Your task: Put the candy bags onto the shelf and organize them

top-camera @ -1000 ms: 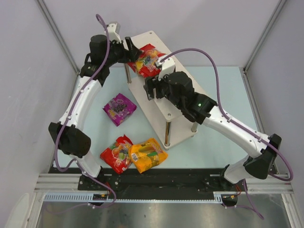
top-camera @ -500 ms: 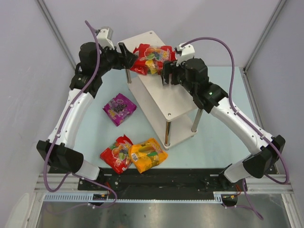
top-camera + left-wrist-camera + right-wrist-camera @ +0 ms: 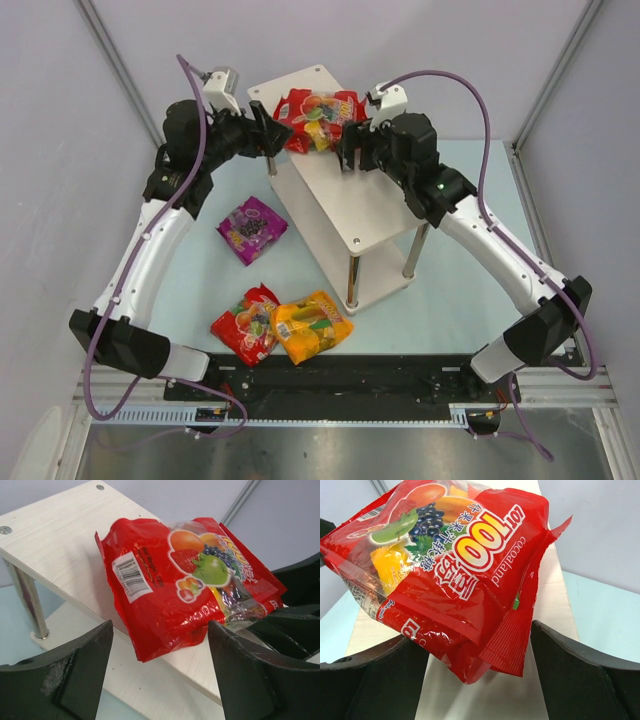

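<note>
Glossy red plastic candy bag [image 3: 318, 107] was found ungripped betw. fingers of left gripper [image 3: 160, 630] & right gripper [image 3: 477, 640], both spread wide; even nudges were advised to square it on pale two-tier shelf [image 3: 345, 205].

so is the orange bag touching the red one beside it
Touching. The top view shows the orange bag lying against the red bag, its edge overlapping it, with no gap between them.

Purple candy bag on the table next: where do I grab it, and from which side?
Come straight down from above with the left tool, likely the nearer one. The purple candy bag lies flat and alone on the table, left of the shelf, so pinch its puffy middle across the shorter width.
</note>
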You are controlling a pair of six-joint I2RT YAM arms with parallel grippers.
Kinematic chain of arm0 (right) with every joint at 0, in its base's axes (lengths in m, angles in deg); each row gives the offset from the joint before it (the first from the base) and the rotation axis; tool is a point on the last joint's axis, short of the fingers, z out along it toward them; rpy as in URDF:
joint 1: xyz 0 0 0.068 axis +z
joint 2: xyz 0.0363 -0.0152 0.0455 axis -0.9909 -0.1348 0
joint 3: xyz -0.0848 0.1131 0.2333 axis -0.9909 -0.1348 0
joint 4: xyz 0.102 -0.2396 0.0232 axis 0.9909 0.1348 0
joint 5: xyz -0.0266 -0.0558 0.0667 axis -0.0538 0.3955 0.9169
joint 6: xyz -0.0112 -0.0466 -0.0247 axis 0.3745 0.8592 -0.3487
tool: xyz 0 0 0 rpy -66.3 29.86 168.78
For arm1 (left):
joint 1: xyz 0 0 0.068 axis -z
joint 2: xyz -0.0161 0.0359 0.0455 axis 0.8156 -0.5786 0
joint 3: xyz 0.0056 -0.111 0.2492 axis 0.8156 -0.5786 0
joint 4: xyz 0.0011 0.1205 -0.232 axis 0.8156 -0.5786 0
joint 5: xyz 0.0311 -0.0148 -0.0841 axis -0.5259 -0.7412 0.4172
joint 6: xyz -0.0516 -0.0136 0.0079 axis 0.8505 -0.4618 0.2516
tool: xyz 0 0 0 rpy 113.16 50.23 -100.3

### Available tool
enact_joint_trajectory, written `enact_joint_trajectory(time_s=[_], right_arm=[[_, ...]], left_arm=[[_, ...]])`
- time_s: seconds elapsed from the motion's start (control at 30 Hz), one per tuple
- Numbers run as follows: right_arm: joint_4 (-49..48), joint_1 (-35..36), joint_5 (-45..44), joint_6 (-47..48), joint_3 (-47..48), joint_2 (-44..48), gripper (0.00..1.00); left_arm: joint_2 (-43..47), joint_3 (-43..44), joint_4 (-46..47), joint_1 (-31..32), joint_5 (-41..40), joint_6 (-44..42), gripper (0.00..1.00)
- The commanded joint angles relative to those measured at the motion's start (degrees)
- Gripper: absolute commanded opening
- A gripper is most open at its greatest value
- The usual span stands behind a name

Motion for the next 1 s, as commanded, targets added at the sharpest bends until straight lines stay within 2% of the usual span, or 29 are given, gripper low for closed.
enact_joint_trajectory(time_s=[0.0, 0.73, 0.97], right_arm=[[-4.0, -1.0, 1.9, 1.7, 3.8, -1.6, 0.84], [-5.0, -7.7, 7.1, 3.3, 4.7, -2.8, 0.88], [-6.1, -8.1, 10.3, 4.8, -1.9, 4.1, 0.88]], left_arm=[[1.7, -0.4, 2.7, 0.7, 2.2, 1.3, 0.81], [-1.3, 0.3, 7.1, 5.1, 5.9, 4.3, 0.80], [1.6, 0.3, 7.1, 5.3, 5.5, 4.2, 0.80]])
